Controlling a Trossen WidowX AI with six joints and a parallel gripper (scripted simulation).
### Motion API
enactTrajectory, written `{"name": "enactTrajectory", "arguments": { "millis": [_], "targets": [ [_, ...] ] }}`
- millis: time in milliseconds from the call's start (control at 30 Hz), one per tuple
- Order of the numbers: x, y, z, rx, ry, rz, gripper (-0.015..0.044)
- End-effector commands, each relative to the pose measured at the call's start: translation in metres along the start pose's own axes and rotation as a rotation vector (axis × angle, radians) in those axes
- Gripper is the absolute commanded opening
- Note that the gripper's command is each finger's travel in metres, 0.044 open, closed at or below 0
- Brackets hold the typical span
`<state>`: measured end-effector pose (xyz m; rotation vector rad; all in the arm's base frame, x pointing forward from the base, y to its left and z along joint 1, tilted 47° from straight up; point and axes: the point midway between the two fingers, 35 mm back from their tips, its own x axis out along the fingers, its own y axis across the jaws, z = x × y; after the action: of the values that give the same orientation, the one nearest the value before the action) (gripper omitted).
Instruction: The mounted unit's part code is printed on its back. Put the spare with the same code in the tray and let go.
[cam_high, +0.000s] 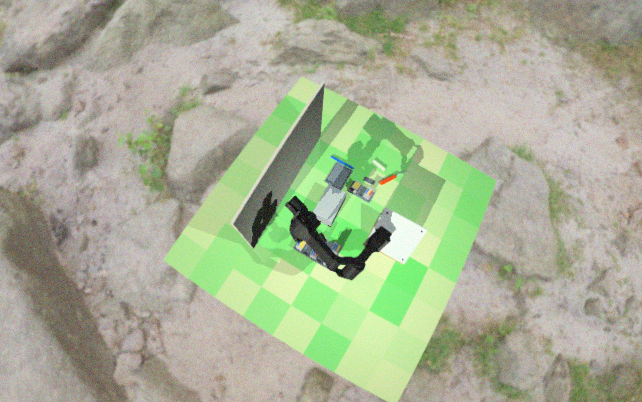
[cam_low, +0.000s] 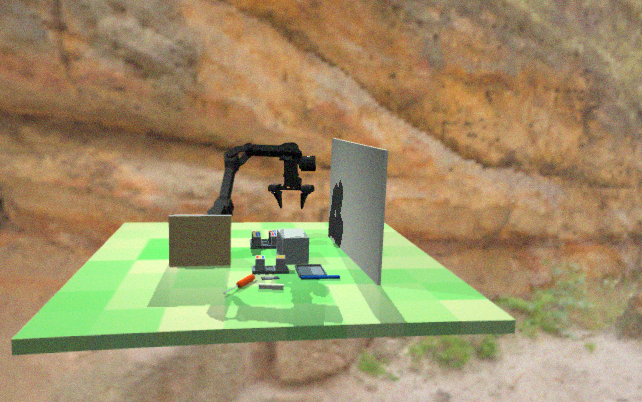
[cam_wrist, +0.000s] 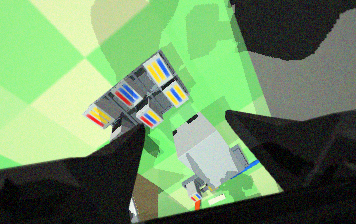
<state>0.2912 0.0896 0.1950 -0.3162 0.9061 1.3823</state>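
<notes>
We see a green checkered worktop (cam_low: 125, 300) floating before rock cliffs, with a grey wall panel (cam_low: 357, 205) upright on it. Our pincer (cam_low: 291, 196) hangs spread and empty above the striped spares (cam_wrist: 142, 95), beside the grey mounted unit (cam_low: 293, 243).

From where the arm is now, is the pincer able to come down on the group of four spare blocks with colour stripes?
Probably yes. The pincer hangs open and holds nothing, high over the spare blocks. Nothing shows between them. The grey unit stands close beside, so descend with care.
</notes>
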Motion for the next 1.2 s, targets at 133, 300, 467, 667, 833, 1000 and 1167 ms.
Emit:
{"name": "enactTrajectory", "arguments": {
  "millis": [133, 300, 467, 667, 833, 1000, 1167],
  "targets": [
    [0.02, 0.093, 0.017, -0.564, -0.026, 0.046, 0.044],
    [0.02, 0.093, 0.017, -0.564, -0.026, 0.046, 0.044],
    [0.039, 0.092, 0.017, -0.565, -0.025, 0.045, 0.0335],
    [0.059, 0.092, 0.017, -0.566, -0.028, 0.045, 0.03],
    [0.06, 0.09, 0.017, -0.566, -0.028, 0.045, 0.03],
    [0.067, 0.09, 0.017, -0.566, -0.026, 0.044, 0.03],
    [0.075, 0.089, 0.017, -0.567, -0.024, 0.044, 0.03]
  ]
}}
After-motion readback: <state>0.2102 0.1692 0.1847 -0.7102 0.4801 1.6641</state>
